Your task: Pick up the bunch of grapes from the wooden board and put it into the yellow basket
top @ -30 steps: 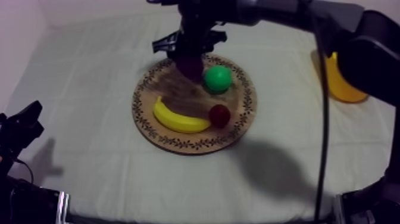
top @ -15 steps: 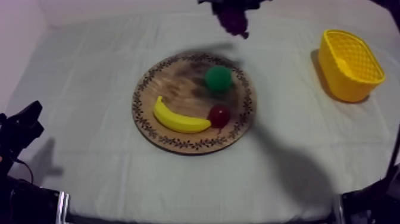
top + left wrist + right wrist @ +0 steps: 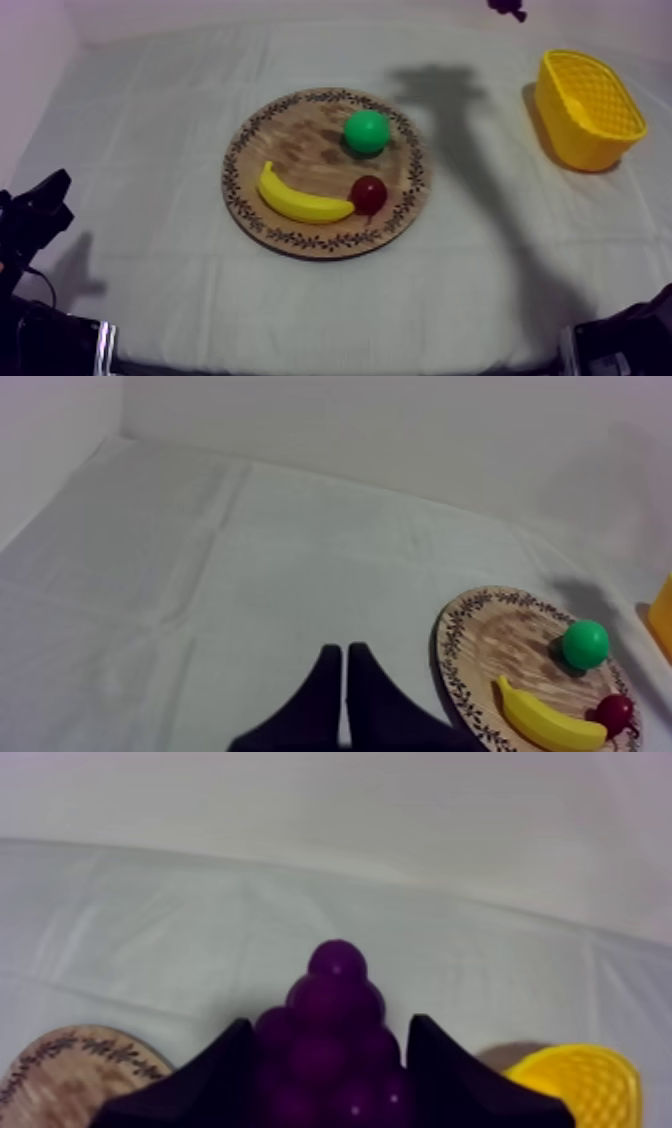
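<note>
The purple bunch of grapes (image 3: 335, 1027) sits between the two black fingers of my right gripper (image 3: 330, 1062), which is shut on it. It hangs high in the air between the wooden board (image 3: 60, 1062) and the yellow basket (image 3: 580, 1087). From above, a bit of the grapes (image 3: 507, 8) shows at the far edge, left of the yellow basket (image 3: 585, 110). The round wooden board (image 3: 300, 235) lies mid-table. My left gripper (image 3: 345, 666) is shut, a narrow wedge over bare cloth left of the board (image 3: 480, 636); from above it rests low at the left edge (image 3: 35, 215).
On the board lie a banana (image 3: 298, 200), a green round fruit (image 3: 367, 131) and a small red fruit (image 3: 369, 193). The right arm's shadow (image 3: 450, 110) falls on the cloth between board and basket. A light wall rises behind the table.
My right gripper lifted the grapes off the board and carried them up and to the right, toward the basket. The left arm stayed still.
</note>
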Motion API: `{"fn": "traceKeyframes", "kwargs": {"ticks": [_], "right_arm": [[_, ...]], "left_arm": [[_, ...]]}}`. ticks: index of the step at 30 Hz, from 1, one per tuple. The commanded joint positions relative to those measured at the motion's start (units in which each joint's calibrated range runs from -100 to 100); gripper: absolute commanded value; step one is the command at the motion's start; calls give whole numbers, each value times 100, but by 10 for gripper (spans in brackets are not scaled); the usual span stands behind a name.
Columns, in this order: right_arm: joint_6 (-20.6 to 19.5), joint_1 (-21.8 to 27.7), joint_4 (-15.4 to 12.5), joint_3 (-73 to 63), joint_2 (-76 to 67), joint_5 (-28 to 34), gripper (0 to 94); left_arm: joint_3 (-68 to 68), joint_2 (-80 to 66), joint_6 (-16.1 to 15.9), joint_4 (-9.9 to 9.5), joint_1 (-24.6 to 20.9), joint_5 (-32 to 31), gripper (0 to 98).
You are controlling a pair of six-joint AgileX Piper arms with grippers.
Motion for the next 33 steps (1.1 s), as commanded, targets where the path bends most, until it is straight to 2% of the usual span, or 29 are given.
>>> {"fn": "traceKeyframes", "kwargs": {"ticks": [1, 10, 20, 33], "right_arm": [[171, 266, -23, 46, -76, -102, 397], [599, 985, -112, 341, -376, -570, 396], [1127, 1704, -276, 1331, -613, -1231, 396], [1439, 2170, -473, 2682, -184, -1937, 396]], "left_arm": [[-4, 0, 0, 1, -1, -3, 1], [-4, 0, 0, 1, -1, -3, 1], [-4, 0, 0, 1, -1, -3, 1], [-4, 0, 0, 1, -1, -3, 1]]}}
